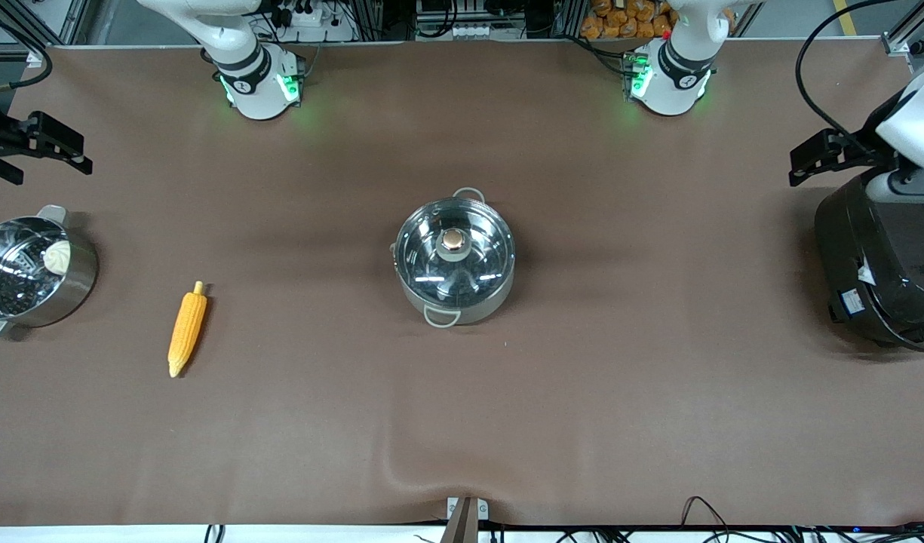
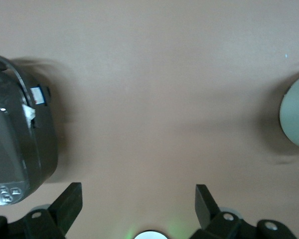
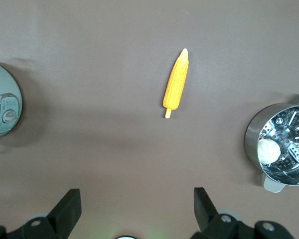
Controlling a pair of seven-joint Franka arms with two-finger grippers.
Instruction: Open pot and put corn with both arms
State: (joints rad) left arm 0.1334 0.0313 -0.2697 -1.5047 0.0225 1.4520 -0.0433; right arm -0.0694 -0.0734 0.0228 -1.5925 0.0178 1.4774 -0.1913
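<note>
The pale green pot (image 1: 455, 280) stands mid-table with its glass lid (image 1: 431, 253) on, the copper knob (image 1: 453, 240) on top. The yellow-orange corn (image 1: 187, 332) lies flat on the brown cloth toward the right arm's end, stub end toward the robots; the right wrist view shows the corn (image 3: 176, 83) too, and the pot's edge (image 3: 2, 107). My right gripper (image 1: 50, 170) hangs open and empty at that end of the table, above the cloth (image 3: 137, 196). My left gripper (image 1: 801, 167) is open and empty over the other end (image 2: 138, 191); the pot's rim (image 2: 296, 117) shows there.
A steel steamer pot (image 1: 81, 283) holding a white bun (image 1: 56, 256) stands beside the corn at the right arm's end. A big black rice cooker (image 1: 884, 264) sits under the left arm's wrist. The cloth has a wrinkle (image 1: 431, 471) near the front edge.
</note>
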